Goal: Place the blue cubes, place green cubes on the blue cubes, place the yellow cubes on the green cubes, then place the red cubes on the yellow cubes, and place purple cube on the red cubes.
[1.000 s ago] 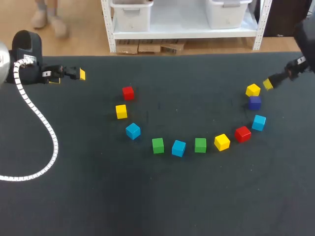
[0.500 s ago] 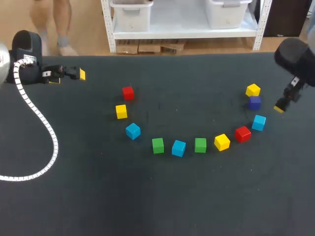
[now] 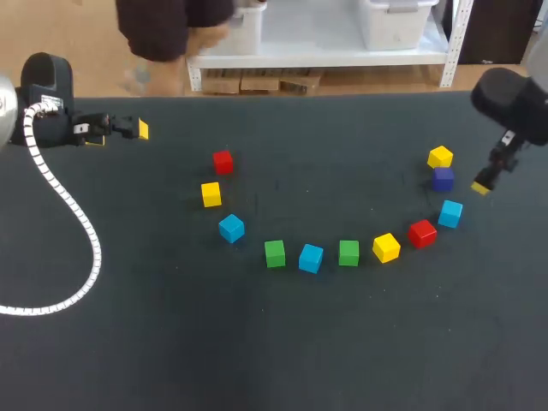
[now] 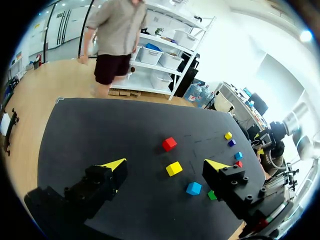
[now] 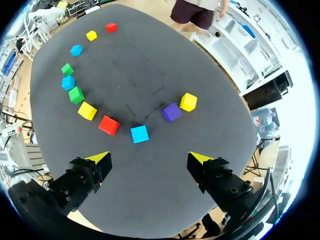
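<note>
Cubes lie singly in a loose curve on the table, none stacked and none held.

The right claw has its fingers wide apart with nothing between them, and it hangs over the table near the right edge. Just ahead of it sits a blue cube, with a red cube beside it. A little farther on are the purple cube and a yellow cube, just beside each other.

From the red cube the curve runs toward the middle of the table and then the left. It passes a second yellow cube, a green cube, a middle blue cube and a second green cube. It then bends toward the far edge through a left blue cube, a left yellow cube and a left red cube.

The left claw is also spread open and empty, over the far left corner of the table. It is well apart from the left red cube, the nearest one to it. A white ribbed cable from the left arm loops across the table along the left edge.
</note>
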Robot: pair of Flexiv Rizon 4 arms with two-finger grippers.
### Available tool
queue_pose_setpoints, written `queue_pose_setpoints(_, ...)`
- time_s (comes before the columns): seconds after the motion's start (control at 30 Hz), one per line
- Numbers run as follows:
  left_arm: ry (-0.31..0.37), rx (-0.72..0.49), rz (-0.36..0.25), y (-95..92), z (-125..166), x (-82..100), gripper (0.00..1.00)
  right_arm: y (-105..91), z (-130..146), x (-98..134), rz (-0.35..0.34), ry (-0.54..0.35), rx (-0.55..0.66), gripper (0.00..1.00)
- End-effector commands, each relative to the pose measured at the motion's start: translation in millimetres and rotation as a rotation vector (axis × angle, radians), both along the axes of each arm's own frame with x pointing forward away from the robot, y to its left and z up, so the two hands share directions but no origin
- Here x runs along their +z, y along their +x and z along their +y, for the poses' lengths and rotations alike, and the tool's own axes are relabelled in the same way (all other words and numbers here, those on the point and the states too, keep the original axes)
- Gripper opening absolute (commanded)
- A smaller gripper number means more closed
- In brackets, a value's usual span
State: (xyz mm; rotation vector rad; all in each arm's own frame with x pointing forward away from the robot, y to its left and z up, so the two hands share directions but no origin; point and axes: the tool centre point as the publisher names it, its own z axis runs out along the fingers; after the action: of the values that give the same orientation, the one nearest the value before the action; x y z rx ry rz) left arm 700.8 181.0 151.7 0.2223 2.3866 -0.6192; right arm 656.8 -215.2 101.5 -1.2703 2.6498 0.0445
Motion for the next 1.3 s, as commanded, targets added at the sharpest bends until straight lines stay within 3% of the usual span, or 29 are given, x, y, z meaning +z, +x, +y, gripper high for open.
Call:
queue_pose_setpoints(0.03,-0.009,-0.007,-0.007,-0.7,2,-1.7,1.00,2.6,-1,1,0.012,0.008,0.004,1.00)
queue_pose_setpoints(0.37,-0.009,-0.007,-0.007,-0.7,2,-1.7,1.00,2.4,-2,4,0.012,0.025,0.009,1.00)
queue_pose_setpoints(0.5,-0.009,-0.007,-0.007,-0.7,2,-1.7,1.00,1.3,4,9,0.044,-0.016,0.054,1.00)
queue_pose_setpoints(0.83,-0.009,-0.007,-0.007,-0.7,2,-1.7,1.00,10.7,49,-38,0.108,-0.063,0.155,1.00)
queue_pose_setpoints(1.1,-0.009,-0.007,-0.007,-0.7,2,-1.7,1.00,13.1,55,-60,0.147,-0.140,0.238,1.00)
queue_pose_setpoints(1.3,-0.009,-0.007,-0.007,-0.7,2,-1.7,1.00,11.9,45,-66,0.162,-0.152,0.218,1.00)
